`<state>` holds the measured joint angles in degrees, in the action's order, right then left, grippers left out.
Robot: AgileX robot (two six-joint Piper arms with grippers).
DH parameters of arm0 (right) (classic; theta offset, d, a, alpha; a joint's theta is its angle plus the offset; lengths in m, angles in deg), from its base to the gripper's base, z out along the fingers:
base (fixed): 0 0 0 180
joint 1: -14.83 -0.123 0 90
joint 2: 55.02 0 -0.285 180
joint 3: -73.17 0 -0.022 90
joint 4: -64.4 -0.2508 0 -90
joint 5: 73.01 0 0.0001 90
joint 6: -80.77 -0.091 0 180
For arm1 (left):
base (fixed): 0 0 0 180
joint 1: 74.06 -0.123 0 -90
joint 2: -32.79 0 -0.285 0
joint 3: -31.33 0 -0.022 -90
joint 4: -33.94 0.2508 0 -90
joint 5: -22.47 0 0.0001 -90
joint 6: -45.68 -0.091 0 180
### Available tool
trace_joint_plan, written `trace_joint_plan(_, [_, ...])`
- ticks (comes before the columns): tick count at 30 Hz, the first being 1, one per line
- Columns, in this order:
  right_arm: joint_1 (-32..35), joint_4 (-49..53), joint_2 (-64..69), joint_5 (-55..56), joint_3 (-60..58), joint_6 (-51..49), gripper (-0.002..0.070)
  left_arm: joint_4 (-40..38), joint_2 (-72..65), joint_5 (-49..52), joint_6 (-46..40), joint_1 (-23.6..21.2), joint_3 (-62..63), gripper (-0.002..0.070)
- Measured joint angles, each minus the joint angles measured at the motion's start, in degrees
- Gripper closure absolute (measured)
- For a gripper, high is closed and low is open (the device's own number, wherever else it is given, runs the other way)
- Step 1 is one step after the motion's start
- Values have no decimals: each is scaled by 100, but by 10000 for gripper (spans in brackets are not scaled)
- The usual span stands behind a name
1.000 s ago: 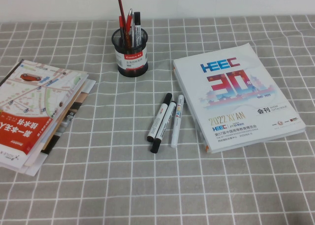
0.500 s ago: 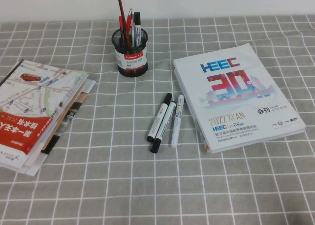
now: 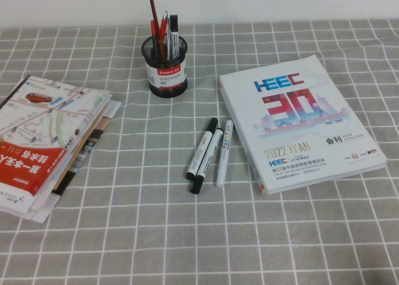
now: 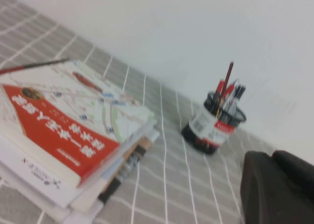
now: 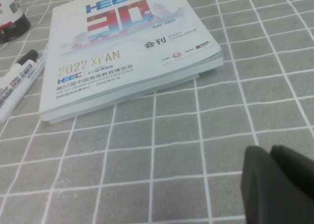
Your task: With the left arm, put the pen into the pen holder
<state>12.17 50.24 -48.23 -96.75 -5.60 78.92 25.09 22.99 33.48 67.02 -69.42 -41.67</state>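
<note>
The pen lies flat on the grey checked tablecloth, near the middle of the table. It has a white barrel and is black at both ends. It is the left one of three markers lying side by side. Right beside it is a marker with one black end, and next to that is an all-white marker. The pen holder stands upright farther back, well apart from the pen, with red and black pens sticking out of it. A big white catalogue lies to the right of the markers. A stack of map books lies on the left side of the table. The left gripper shows only as a dark shape in the left wrist view, above the cloth near the map books; it is closed. The right gripper shows the same way in the right wrist view, over bare cloth near the catalogue, and it is closed too. Neither gripper touches anything.
</note>
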Motion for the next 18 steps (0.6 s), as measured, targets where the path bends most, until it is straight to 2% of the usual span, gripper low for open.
trace_joint_plan(4, [0,0,0,0,0,0,691,-50,-715,976,-421,0,928,677])
trace_joint_plan(12, [0,0,0,0,0,0,691,-1055,-2745,2778,-2440,0,2553,677])
trace_joint_plan(18, [0,0,0,0,0,0,691,-1541,-4141,3385,-3406,0,3261,677])
